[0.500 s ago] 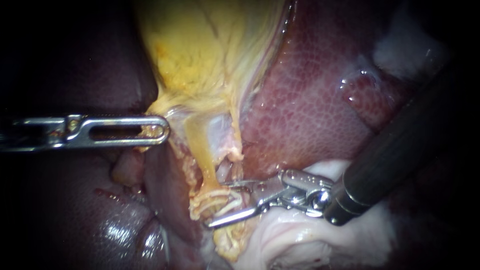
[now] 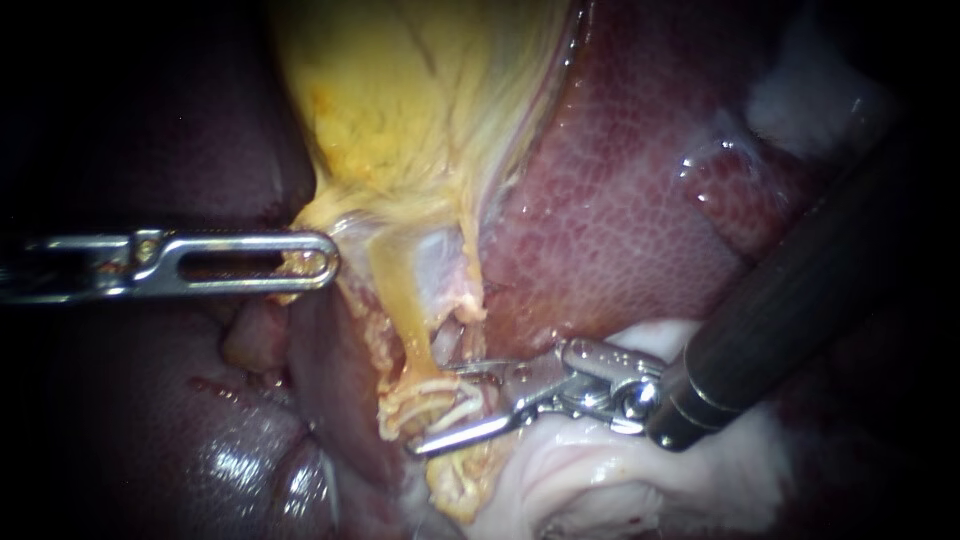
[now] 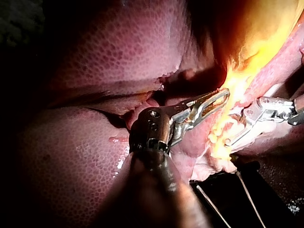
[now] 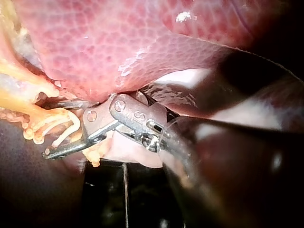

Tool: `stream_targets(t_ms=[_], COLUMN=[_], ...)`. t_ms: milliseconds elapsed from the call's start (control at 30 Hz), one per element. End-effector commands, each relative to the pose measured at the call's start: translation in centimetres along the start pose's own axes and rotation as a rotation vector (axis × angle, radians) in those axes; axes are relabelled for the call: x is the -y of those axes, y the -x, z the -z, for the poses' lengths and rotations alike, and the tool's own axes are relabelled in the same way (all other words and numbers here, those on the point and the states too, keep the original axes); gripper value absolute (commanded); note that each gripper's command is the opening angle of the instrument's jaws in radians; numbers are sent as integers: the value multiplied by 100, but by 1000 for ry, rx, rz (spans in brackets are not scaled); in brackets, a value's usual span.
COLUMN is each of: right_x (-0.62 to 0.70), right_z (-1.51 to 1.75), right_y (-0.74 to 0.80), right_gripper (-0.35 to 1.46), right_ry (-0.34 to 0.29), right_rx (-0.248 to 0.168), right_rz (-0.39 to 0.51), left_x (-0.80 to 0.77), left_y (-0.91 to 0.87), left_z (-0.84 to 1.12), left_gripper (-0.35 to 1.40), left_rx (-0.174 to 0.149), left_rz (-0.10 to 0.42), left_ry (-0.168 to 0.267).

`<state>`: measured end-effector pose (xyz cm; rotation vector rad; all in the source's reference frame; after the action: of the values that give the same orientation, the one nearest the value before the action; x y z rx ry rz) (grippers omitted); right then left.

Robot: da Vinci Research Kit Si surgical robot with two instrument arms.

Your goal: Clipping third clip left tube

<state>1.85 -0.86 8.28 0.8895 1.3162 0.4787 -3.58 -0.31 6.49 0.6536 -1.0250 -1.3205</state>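
Running from the narrow end of the gallbladder (image 2: 400, 110) toward six o'clock, a thin yellow tube (image 2: 405, 320) lies just below the centre of the endoscope view. Its lower end disappears into a knot of pale loops (image 2: 440, 405). I cannot tell whether these are clips or frayed tissue.

The right instrument (image 2: 435, 408) enters from between two and three o'clock on a dark shaft. Its jaws are spread, one above and one below that knot, with a clear gap between them. In the right wrist view the far jaw is mostly hidden behind tissue and only the near jaw shows in full. I cannot tell whether either jaw touches the tube. A fold of whitish tissue (image 2: 600, 470) lies under the instrument's metal hinge, toward five o'clock.

The left instrument (image 2: 318, 263) reaches in flat from nine o'clock. Its slotted jaws are pressed together, pinching the edge of the gallbladder where it narrows. Here only the upper jaw shows, with yellowish tissue visible through the slot. The left wrist view shows both jaws closed with their tips buried in the yellow tissue.

The mottled red liver (image 2: 620, 200) fills the area from one to three o'clock. The edges of the view at nine and three o'clock fall into darkness.
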Motion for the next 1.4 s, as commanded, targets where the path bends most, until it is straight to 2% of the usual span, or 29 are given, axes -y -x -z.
stream_targets(t_ms=[33,233,433,567,1067,1400], right_x=[1,4,6,7,2,7], right_z=[5,24,47,55,38,15], right_y=[-3,-17,-41,-51,-57,-64], right_gripper=[60,60,60,60,60,60], right_ry=[-2,8,29,34,45,29], right_rx=[3,0,-10,-13,-17,-14], right_rz=[9,22,38,42,46,47], left_x=[1,1,1,2,2,3], left_y=[1,2,2,1,2,1], left_z=[1,3,3,3,3,2], left_gripper=[-35,-35,-35,-35,-35,-35], left_rx=[0,-1,-1,-1,-1,0], left_rz=[0,1,1,1,1,1], left_ry=[-1,-1,-1,-1,-1,0])
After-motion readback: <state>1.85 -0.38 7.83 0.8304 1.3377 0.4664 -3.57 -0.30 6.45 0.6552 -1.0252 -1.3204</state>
